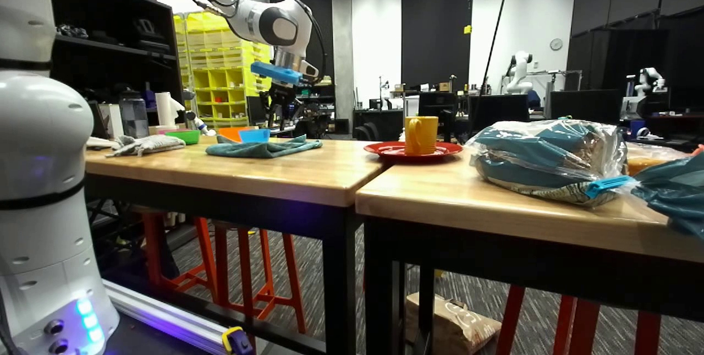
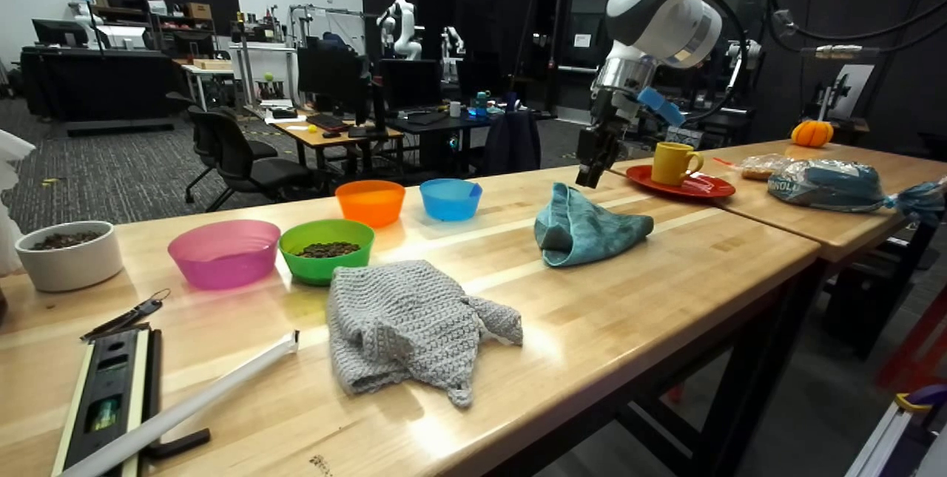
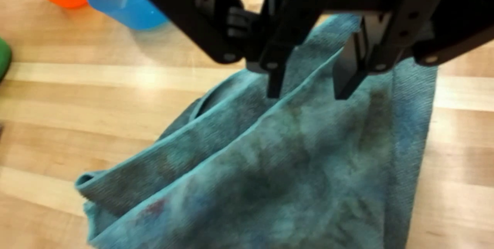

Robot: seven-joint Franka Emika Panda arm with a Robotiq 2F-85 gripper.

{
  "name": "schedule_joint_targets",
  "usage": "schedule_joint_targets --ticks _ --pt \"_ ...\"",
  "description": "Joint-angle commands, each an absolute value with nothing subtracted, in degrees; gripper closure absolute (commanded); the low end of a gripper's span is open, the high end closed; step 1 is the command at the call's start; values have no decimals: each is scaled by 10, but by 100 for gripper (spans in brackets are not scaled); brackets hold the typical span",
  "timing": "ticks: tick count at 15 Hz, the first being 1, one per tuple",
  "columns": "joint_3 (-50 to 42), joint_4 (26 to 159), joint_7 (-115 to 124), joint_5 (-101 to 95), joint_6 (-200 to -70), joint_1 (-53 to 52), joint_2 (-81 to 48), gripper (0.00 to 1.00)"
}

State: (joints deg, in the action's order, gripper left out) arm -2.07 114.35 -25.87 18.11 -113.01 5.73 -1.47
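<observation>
The tool [image 3: 308,92], its jaws standing a moderate width apart, hovers over a folded teal cloth [image 3: 293,171] lying about midway between the long edges of a wooden counter [image 2: 592,329]. In an exterior view, a blue bowl [image 2: 447,202] and an orange bowl [image 2: 370,205] stand by the far edge, a gray knit cloth [image 2: 407,322] lies toward the near edge, and a yellow mug [image 2: 668,166] sits on a red plate [image 2: 710,187] at the end edge, where a second counter [image 2: 902,166] adjoins.

Stained teal cloth [image 3: 285,168], loosely folded
</observation>
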Motion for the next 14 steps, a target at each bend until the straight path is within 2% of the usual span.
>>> schedule_joint_targets --ticks 1,5,14 --pt "-10 1208 -240 160 -1136 31 57 30" --pt "3 1243 -225 131 -1142 2 92 2" --pt "47 1330 -203 55 -1190 -56 136 0"
